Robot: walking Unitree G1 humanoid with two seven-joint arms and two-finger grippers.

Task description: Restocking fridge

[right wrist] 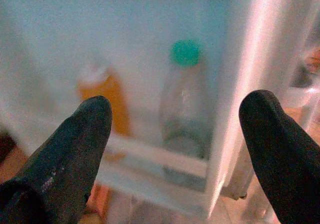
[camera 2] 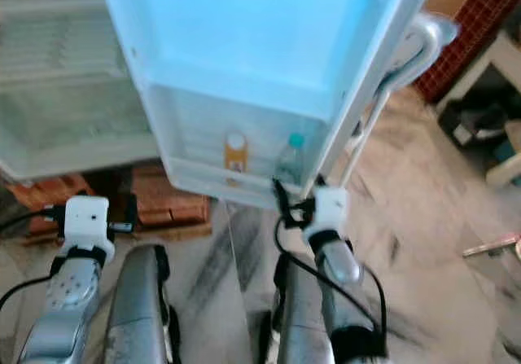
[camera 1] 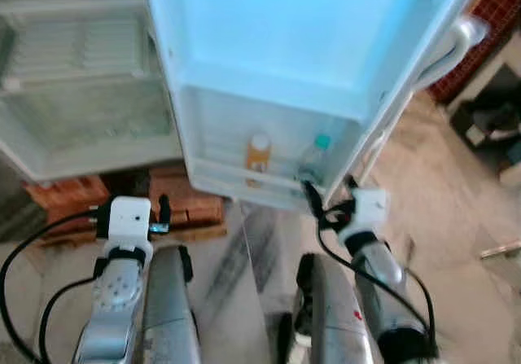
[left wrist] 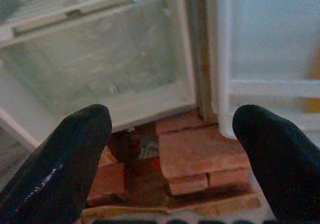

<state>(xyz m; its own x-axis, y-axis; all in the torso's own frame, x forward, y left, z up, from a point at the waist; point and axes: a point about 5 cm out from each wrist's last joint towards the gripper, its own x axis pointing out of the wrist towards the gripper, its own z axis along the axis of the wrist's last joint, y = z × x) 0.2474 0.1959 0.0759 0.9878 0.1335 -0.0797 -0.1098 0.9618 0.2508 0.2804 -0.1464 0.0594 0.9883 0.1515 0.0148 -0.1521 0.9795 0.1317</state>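
The fridge door (camera 1: 277, 63) stands open, swung out toward the robot. In its bottom rack (camera 1: 244, 181) stand two bottles side by side: an orange bottle (camera 1: 258, 154) with a pale cap and a clear bottle (camera 1: 313, 159) with a green cap, the clear one nearer the door's outer edge. The right gripper (right wrist: 175, 134) hangs just in front of the rack, fingers (right wrist: 65, 149) spread wide and holding nothing, aimed at the two bottles. The left gripper (left wrist: 170, 149) is likewise open and empty, held low before the fridge body, pointing at the clear drawer (left wrist: 95, 68) at its base. Under the fridge lie red bricks (left wrist: 200, 154) on a wooden board (camera 1: 203, 232). The floor (camera 1: 440, 185) is pale marble. The door handle (camera 1: 444, 50) is white and curved.
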